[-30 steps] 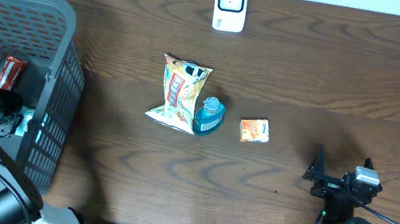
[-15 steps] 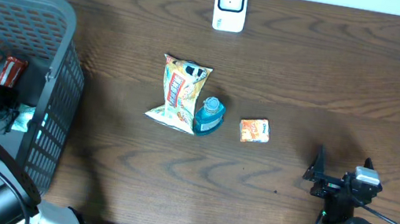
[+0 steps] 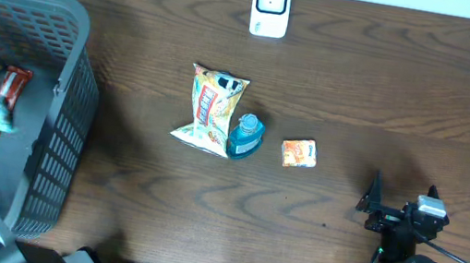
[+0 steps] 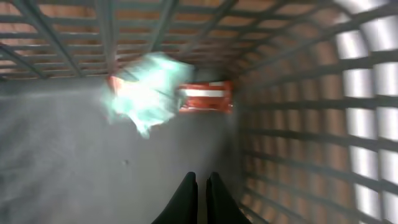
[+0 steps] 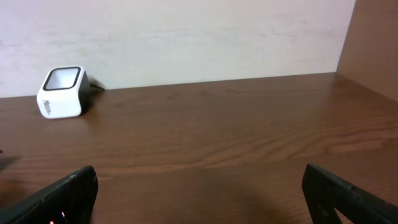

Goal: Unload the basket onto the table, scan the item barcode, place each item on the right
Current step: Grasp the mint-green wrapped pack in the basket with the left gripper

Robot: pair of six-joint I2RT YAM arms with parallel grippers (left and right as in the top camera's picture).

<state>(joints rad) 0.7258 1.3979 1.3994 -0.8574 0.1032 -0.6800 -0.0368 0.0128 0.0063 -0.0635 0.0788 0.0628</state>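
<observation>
While the left gripper [image 4: 199, 186] is held shut on nothing inside the grey basket [image 3: 68, 125], a red packet [image 4: 205, 98] and a blurred teal packet [image 4: 146, 93] are seen ahead of its fingertips. The right gripper [image 5: 200, 177] is spread wide, empty. A snack bag [image 3: 210, 109], blue bottle [image 3: 246, 135] and orange box [image 3: 299, 152] are laid mid-table, apart from the barcode scanner [image 3: 270, 6].

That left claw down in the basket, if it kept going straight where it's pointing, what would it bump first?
Probably the red packet lying by the far wall of the basket, straight ahead of the shut left claw; the blurred pale green item sits left of that line. Depth is unclear.
</observation>
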